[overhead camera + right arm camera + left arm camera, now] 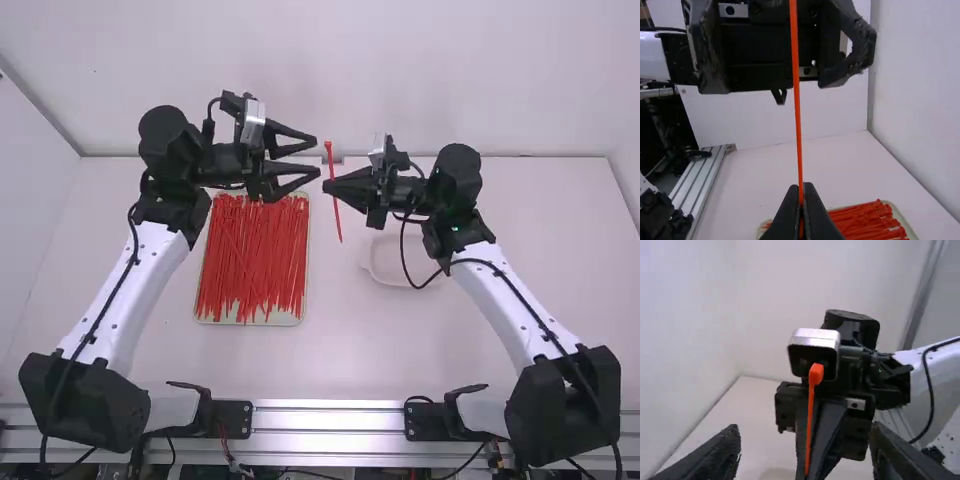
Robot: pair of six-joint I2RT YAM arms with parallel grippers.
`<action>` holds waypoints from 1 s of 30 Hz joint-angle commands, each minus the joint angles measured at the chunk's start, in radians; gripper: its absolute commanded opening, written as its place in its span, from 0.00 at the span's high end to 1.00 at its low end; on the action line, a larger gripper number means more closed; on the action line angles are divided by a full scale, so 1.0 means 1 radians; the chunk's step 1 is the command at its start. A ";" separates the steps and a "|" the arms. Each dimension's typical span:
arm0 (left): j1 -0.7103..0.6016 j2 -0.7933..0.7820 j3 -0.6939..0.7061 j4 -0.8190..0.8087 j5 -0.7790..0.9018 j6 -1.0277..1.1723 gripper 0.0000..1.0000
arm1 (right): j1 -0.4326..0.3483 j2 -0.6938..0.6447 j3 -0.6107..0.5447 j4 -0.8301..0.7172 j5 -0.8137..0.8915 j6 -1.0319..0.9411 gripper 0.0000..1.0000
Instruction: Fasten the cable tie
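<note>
I hold one red cable tie [336, 215] in my right claw [328, 185], in the upper middle of the high view. The two fingers of that claw are pressed tight together on the strip, and I can see this best in the right wrist view, where the tie comes straight up out of them. The tie is up in the air, not on the table. Its long way runs up and down the picture in the high view. The small square head [815, 372] is at the top end, and the thin tail hangs below the claw. My left claw [318, 158] sits just to the left of the tie and points right at it. Its fingers [715, 455] are spread wide apart and hold nothing. The tie is just past their tips, not yet between them. So the left claw is the free one, and it is very near. I think the next move is for it to take a loose end of the tie, so the tail can be bent round to the head. The strip is thin, so the aim must be good. Below the left claw, at the left middle of the high view, the tray [250, 321] holds a pile of ties [252, 255].
</note>
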 commanded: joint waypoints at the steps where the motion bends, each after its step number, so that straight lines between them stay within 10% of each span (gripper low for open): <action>1: -0.026 0.004 0.026 0.005 0.032 0.013 0.46 | 0.011 0.009 0.034 0.021 -0.009 0.033 1.00; 12: -0.042 0.004 0.026 0.090 -0.005 -0.084 0.96 | 0.011 0.009 0.034 0.024 -0.010 0.029 1.00; 30: -0.064 0.006 0.026 0.084 -0.048 -0.081 0.98 | 0.014 0.009 0.034 0.019 -0.010 0.025 1.00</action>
